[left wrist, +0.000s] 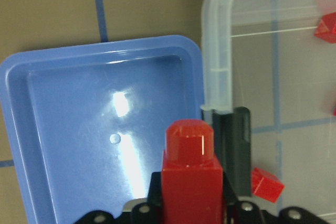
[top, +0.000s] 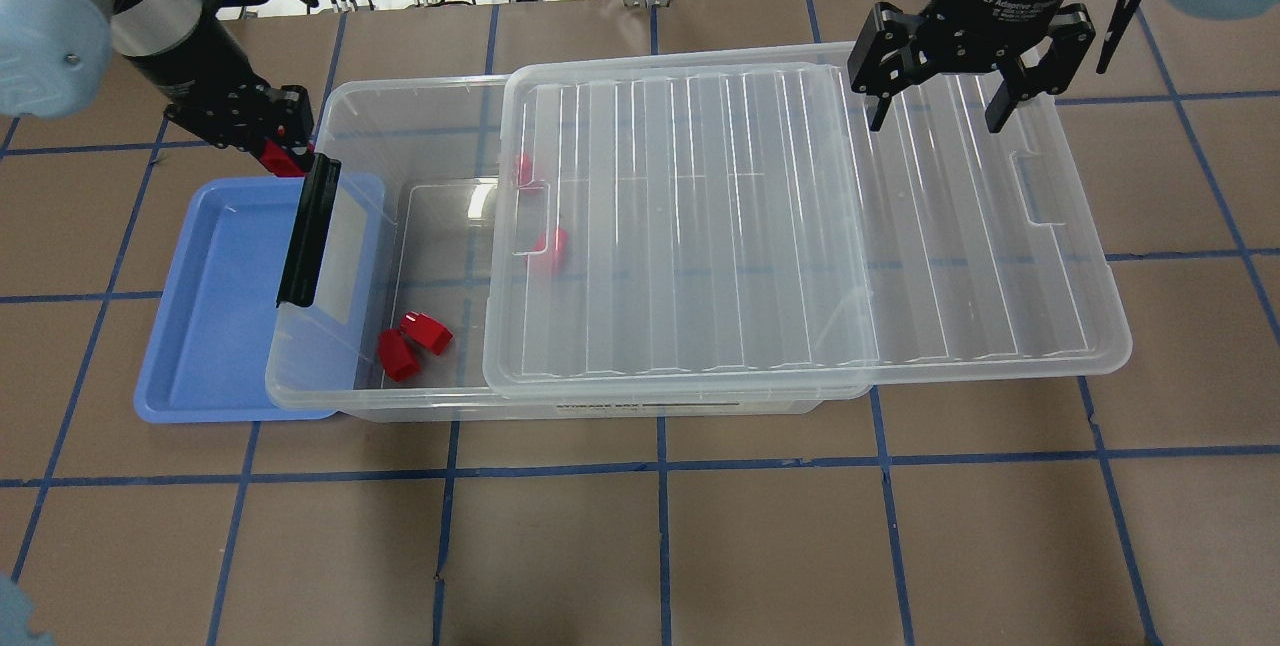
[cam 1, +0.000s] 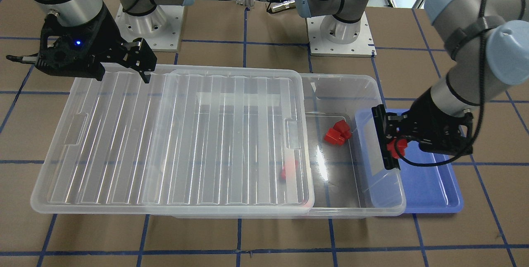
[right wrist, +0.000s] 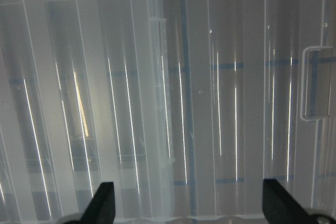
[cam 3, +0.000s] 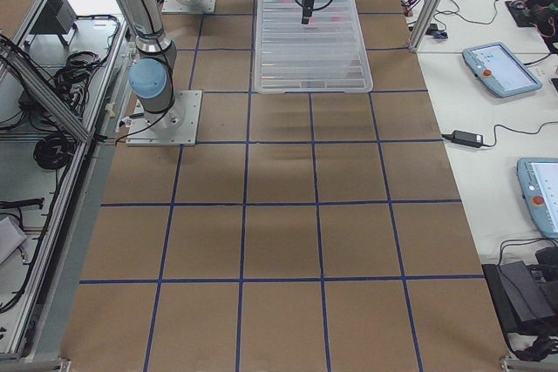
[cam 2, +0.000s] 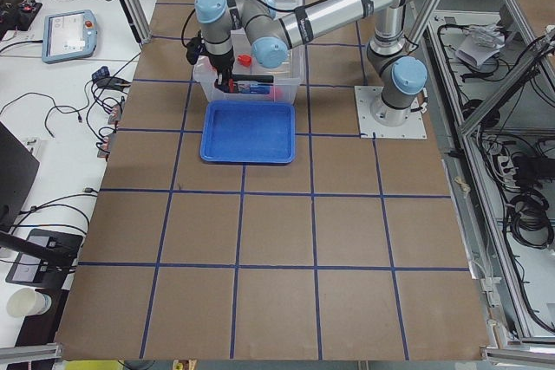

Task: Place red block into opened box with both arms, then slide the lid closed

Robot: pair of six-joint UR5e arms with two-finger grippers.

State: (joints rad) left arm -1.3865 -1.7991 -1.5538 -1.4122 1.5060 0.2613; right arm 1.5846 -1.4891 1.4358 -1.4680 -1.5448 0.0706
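The red block (left wrist: 189, 163), clenched in the left tool (cam 1: 393, 146) near the black handle (top: 308, 231) of the box (top: 420, 91), is to be carried fully past the rim before release, while the right tool (top: 935, 118) is positioned spread wide above the lid (top: 750, 226).

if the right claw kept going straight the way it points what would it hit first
Most likely the lid: the right claw hangs open, pointing down at its ribbed top, nothing visible between. The gap's depth is unclear.
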